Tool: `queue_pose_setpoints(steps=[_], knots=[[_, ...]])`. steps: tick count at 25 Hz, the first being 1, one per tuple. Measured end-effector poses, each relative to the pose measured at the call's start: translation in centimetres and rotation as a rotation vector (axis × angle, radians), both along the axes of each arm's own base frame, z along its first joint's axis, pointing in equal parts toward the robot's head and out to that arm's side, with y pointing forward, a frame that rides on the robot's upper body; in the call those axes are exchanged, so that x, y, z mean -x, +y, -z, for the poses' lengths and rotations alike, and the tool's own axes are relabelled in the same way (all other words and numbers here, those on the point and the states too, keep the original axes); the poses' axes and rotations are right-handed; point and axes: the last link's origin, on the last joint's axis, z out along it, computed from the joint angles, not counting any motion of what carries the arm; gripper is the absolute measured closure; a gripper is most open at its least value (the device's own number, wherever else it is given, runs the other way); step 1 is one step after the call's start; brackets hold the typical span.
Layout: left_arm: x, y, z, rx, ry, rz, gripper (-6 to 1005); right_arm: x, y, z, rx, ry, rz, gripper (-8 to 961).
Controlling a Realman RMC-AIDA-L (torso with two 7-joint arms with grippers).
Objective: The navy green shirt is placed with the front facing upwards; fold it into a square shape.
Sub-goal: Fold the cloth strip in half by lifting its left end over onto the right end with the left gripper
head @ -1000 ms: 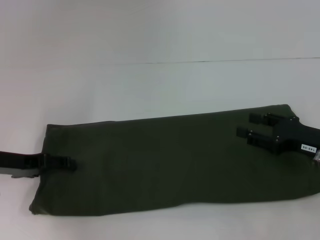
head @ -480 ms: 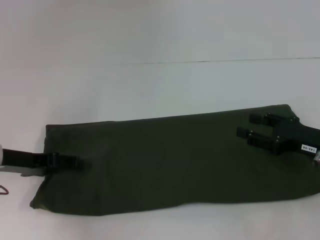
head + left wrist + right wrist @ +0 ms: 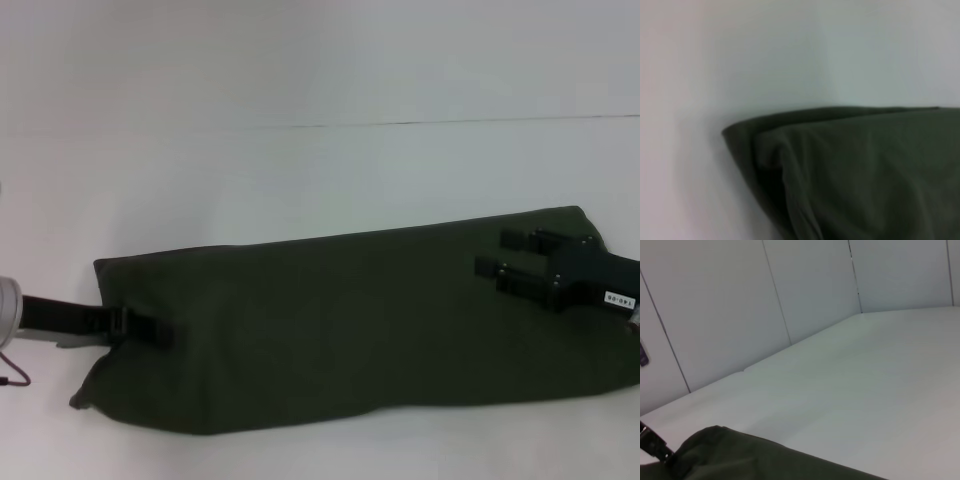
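The navy green shirt (image 3: 340,325) lies folded into a long band across the table, plain green side up, running from the near left to the far right. My left gripper (image 3: 145,330) reaches in low from the left and sits on the band's left end. In the left wrist view that end of the shirt (image 3: 865,170) shows as a rounded, doubled corner. My right gripper (image 3: 505,253) rests over the band's right end, open, with both black fingers (image 3: 497,267) spread above the cloth. The right wrist view catches a fold of the shirt (image 3: 765,460) along its lower edge.
A white table (image 3: 300,170) carries the shirt, with bare surface behind it and a narrow strip in front. Pale wall panels (image 3: 740,300) stand beyond the table's far edge. A thin red cable (image 3: 15,378) hangs by my left arm.
My left gripper has slid to the right, farther onto the shirt's left end, and that end has bunched and shifted slightly right. The right gripper has stayed in place.
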Motion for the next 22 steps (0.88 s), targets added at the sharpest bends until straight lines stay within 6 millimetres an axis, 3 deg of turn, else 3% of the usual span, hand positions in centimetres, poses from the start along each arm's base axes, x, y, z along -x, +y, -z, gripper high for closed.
queue_pose_setpoints(steps=[6, 9, 14, 22], knots=[[-0.4, 0.2, -0.3, -0.019, -0.014, 0.011, 580, -0.1, -0.1, 0.0, -0.001, 0.002, 0.004, 293], [-0.4, 0.3, -0.3, -0.02, -0.014, 0.014, 822, -0.2, -0.2, 0.0, -0.002, 0.004, 0.005, 293], [-0.4, 0.3, -0.4, -0.019, -0.012, 0.02, 911, -0.2, -0.3, 0.0, -0.001, 0.005, 0.005, 294], [0.0, 0.7, -2.3, -0.068, 0.039, 0.037, 911, 0.2, 0.1, 0.1, 0.001, 0.007, -0.008, 293]])
